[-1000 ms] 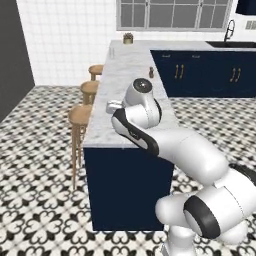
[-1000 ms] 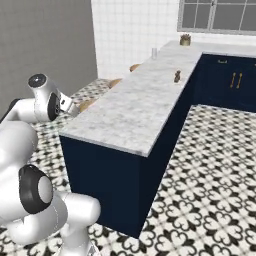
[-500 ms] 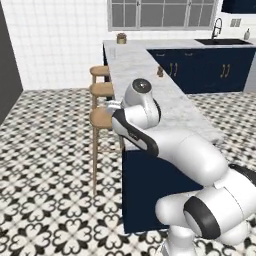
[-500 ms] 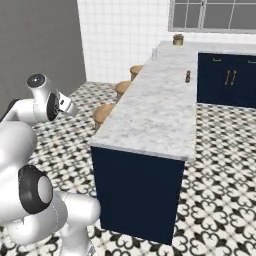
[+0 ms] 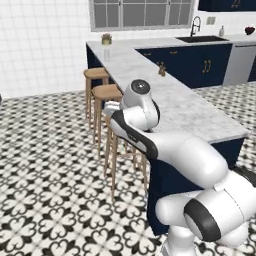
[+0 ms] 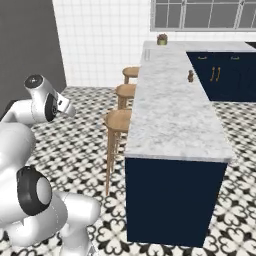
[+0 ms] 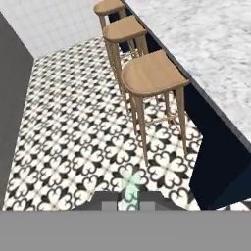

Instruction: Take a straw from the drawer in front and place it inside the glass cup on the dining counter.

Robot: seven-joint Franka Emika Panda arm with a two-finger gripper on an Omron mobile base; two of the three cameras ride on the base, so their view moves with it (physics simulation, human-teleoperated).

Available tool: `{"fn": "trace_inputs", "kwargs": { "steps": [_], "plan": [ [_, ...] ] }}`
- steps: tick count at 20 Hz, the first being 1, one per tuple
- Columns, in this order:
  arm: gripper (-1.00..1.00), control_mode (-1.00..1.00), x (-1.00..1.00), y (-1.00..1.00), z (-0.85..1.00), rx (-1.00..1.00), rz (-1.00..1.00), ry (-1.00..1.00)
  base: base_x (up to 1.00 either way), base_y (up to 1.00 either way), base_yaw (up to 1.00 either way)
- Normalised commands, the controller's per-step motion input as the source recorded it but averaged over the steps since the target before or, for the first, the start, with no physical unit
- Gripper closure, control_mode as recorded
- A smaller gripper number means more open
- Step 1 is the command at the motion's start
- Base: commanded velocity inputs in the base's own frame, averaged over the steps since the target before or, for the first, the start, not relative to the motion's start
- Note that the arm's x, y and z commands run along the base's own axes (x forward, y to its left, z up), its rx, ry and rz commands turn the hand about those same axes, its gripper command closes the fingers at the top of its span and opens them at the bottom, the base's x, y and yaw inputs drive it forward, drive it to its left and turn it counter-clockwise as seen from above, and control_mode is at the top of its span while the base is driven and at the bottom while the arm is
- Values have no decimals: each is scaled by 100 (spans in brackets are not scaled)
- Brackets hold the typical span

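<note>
Carrying Toward the Dining Tabletop

Rolling alongside the dining counter, the arm stays folded, its jaws high over the floor; whether they hold the straw cannot be told. A glass cup seems to stand far down the tabletop. Best stop near it, then lift smoothly.

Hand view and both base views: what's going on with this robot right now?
The robot stands by the near end of the dining counter with its arm folded close. Its gripper points down at the tiled floor beside the wooden stools. A pale sliver shows between the tips, possibly the straw, though it is too blurred to tell.
</note>
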Motion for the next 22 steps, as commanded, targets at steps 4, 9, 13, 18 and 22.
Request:
{"fn": "trace_inputs", "kwargs": {
  "steps": [4, 9, 13, 18, 22],
  "plan": [
    [100, 100, 0, 0, 0, 0, 0, 0, 72, 100, -40],
    [100, 100, 0, 0, 0, 0, 0, 0, 72, 100, -43],
    [100, 100, 0, 0, 0, 0, 0, 0, 53, 100, -42],
    [100, 100, 0, 0, 0, 0, 0, 0, 43, 100, -41],
    [100, 100, 0, 0, 0, 0, 0, 0, 40, 100, -40]
  ]
}}
